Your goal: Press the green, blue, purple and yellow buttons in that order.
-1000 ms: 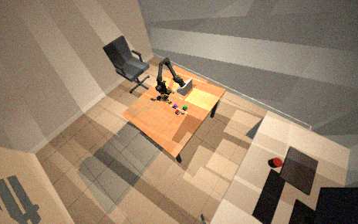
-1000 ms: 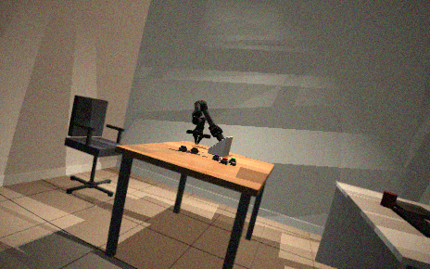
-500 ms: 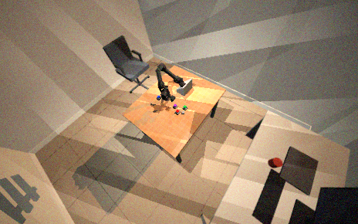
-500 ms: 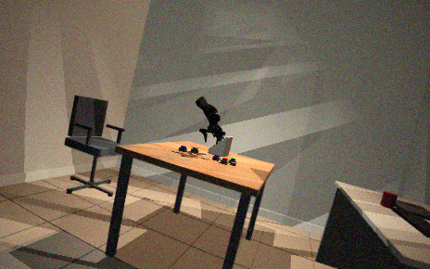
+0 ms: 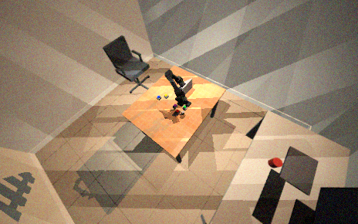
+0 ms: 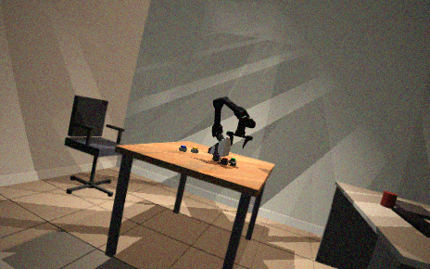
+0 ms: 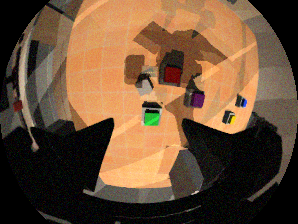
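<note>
My gripper (image 5: pixel 184 103) (image 6: pixel 239 137) (image 7: pixel 149 121) is open and empty. It hangs a little above the green button (image 5: pixel 184 107) (image 6: pixel 233 159) (image 7: pixel 152 116), which shows between the spread fingers in the wrist view. The purple button (image 5: pixel 174 106) (image 7: pixel 197 99) sits close beside the green one. The yellow button (image 5: pixel 166 96) (image 6: pixel 195 149) (image 7: pixel 232 117) and the blue button (image 5: pixel 158 97) (image 6: pixel 183 148) (image 7: pixel 244 102) sit together farther off. All stand on the wooden table (image 5: pixel 166 135) (image 6: pixel 162 155) (image 7: pixel 100 63).
A red button (image 5: pixel 177 112) (image 7: pixel 172 74) sits just beyond the green one. A small grey block (image 7: pixel 143 83) lies near it. A pale box (image 5: pixel 188 86) (image 6: pixel 222 147) stands by the arm's base. An office chair (image 5: pixel 125 62) (image 6: pixel 88 125) stands off the table.
</note>
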`<state>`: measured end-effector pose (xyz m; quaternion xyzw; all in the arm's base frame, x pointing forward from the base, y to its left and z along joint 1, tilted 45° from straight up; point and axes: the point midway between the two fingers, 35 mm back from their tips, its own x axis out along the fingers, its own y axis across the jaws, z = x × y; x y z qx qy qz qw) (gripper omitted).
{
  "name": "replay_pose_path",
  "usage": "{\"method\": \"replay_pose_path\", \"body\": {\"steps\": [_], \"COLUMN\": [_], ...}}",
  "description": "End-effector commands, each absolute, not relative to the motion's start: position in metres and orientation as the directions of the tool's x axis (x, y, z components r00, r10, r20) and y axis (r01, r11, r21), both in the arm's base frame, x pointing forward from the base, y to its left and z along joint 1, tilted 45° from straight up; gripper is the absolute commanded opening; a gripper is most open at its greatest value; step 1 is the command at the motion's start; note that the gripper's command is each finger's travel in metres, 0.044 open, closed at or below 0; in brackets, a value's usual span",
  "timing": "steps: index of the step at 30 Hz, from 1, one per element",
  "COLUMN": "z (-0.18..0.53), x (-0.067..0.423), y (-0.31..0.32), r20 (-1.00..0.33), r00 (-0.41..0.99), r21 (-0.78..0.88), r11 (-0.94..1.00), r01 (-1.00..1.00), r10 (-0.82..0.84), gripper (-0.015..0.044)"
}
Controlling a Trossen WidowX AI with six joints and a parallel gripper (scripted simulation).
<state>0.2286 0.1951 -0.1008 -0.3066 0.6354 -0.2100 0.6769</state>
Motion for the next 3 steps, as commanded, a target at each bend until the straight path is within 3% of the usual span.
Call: {"method": "replay_pose_path", "body": {"steps": [1,3], "z": [-0.1124,-0.1124], "x": [0.2217,0.2217], "y": [0.2010,0.2010], "r20": [-0.720,-0.720], "r00": [0.096,0.096], "r21": [-0.694,-0.694], "r11": [0.716,0.716], "r01": [-0.079,-0.079], "r10": [-0.688,-0.688], "gripper": [0.0400,0.0400]}}
